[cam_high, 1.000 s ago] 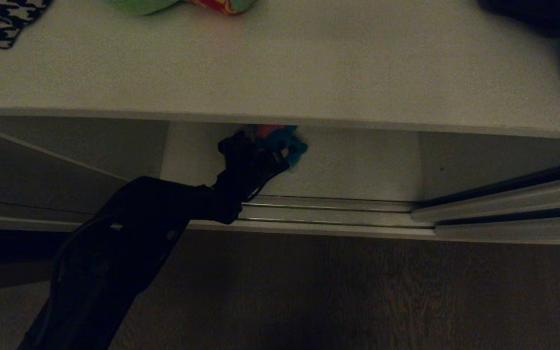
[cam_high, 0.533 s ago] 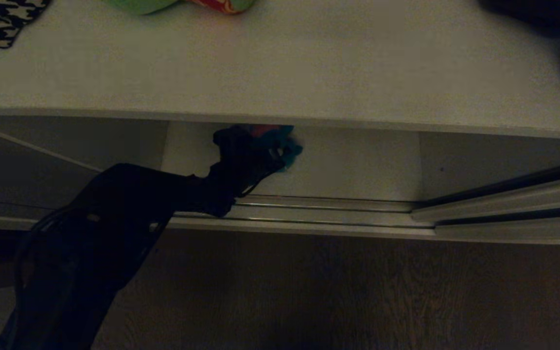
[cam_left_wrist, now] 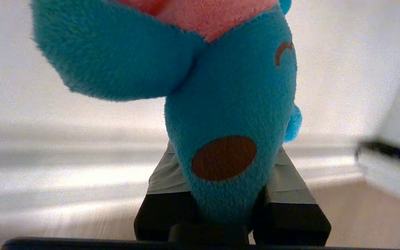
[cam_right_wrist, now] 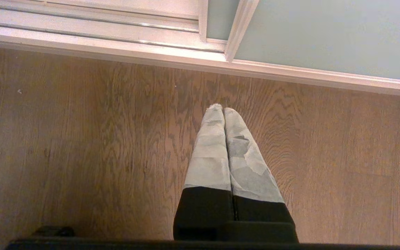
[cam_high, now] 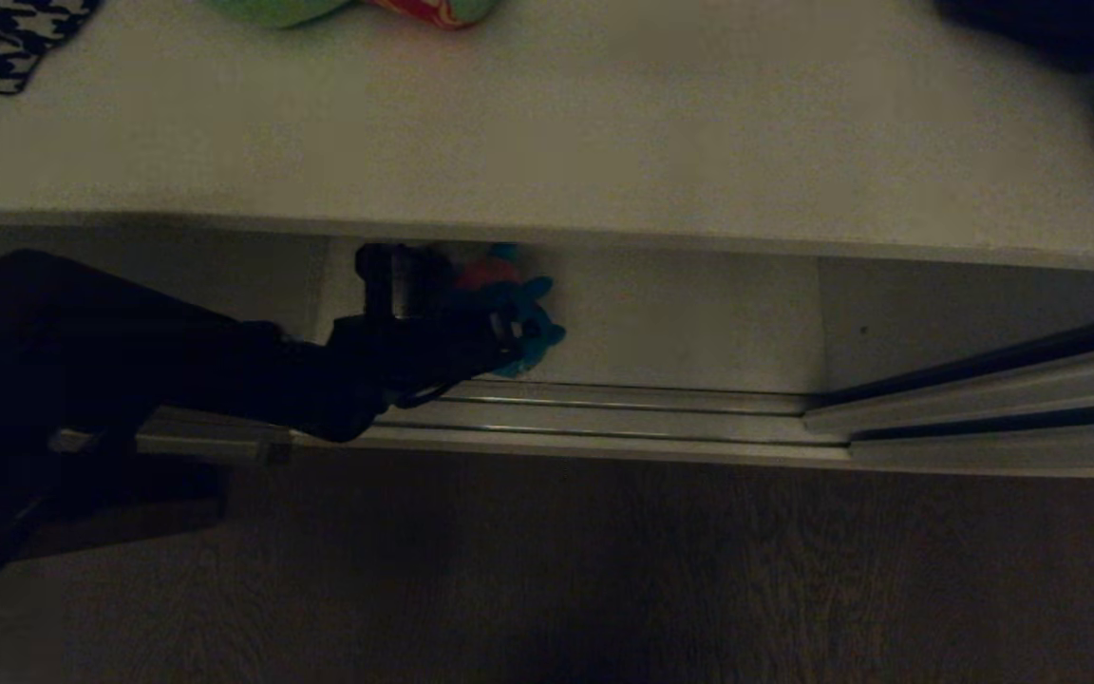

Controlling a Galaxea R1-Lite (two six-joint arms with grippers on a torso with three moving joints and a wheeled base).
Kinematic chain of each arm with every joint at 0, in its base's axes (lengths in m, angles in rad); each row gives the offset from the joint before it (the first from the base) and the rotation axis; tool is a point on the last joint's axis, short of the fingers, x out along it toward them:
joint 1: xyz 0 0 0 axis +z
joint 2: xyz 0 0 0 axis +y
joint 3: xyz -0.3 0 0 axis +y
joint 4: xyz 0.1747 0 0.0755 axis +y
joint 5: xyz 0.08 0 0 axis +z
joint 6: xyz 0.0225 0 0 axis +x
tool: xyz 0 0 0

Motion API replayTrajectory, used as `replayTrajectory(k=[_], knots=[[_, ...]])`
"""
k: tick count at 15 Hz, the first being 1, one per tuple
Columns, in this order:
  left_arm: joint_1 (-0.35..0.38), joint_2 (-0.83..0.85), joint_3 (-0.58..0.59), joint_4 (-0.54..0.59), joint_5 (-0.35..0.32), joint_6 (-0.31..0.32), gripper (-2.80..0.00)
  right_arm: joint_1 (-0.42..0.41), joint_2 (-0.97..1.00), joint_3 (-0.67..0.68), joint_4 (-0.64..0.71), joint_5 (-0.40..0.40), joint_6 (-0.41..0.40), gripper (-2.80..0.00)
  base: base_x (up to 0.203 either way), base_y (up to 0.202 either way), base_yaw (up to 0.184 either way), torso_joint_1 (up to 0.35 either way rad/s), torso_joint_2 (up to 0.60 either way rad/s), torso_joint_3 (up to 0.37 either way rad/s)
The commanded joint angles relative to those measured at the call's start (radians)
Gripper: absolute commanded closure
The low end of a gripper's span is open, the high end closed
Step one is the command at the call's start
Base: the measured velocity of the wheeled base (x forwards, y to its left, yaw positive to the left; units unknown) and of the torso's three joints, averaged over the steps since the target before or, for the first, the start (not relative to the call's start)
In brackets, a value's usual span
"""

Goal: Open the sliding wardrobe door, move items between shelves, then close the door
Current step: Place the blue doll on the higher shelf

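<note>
From the head, we see our left gripper (cam_high: 509, 332) under the upper shelf (cam_high: 547, 142), clamped on the teal toy (cam_high: 528, 323) above the lower shelf (cam_high: 680, 318), near its front edge by the track (cam_high: 642, 418). The green toy (cam_high: 357, 9) lies at the upper shelf's back edge. At the left wrist, both fingers (cam_left_wrist: 290, 184) pinch the teal toy (cam_left_wrist: 234, 104). At the right wrist, our right gripper (cam_right_wrist: 223, 111) hangs pressed together over the floor (cam_right_wrist: 82, 139), near the door (cam_right_wrist: 325, 34).
</note>
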Motion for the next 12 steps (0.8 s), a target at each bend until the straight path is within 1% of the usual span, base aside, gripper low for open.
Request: replayTrajectory(k=[1, 3, 6, 8, 10, 12], knots=[[0.000, -0.171, 0.092, 0.048, 0.000, -0.001, 0.00, 0.000, -0.003, 0.000, -0.001, 0.000, 0.000, 0.00, 0.000, 0.000, 0.000, 0.000, 0.00, 0.000], [0.001, -0.308, 0.222, 0.096, 0.004, 0.007, 0.00, 0.000, -0.003, 0.000, -0.001, 0.000, 0.000, 0.00, 0.000, 0.000, 0.000, 0.000, 0.00, 0.000], [0.002, -0.512, 0.488, 0.151, 0.024, 0.056, 0.00, 0.000, -0.003, 0.000, -0.001, 0.000, 0.000, 0.00, 0.000, 0.000, 0.000, 0.000, 0.00, 0.000], [0.003, -0.645, 0.634, 0.169, 0.064, 0.074, 0.00, 0.000, -0.003, 0.000, -0.001, 0.000, 0.000, 0.00, 0.000, 0.000, 0.000, 0.000, 0.00, 0.000], [0.005, -0.778, 0.723, 0.198, 0.108, 0.096, 0.00, 0.000, -0.003, 0.000, -0.001, 0.000, 0.000, 0.00, 0.000, 0.000, 0.000, 0.000, 0.00, 0.000], [0.015, -0.923, 0.773, 0.277, 0.132, 0.123, 0.00, 0.000, -0.003, 0.000, -0.001, 0.000, 0.000, 0.00, 0.000, 0.000, 0.000, 0.000, 0.00, 0.000]])
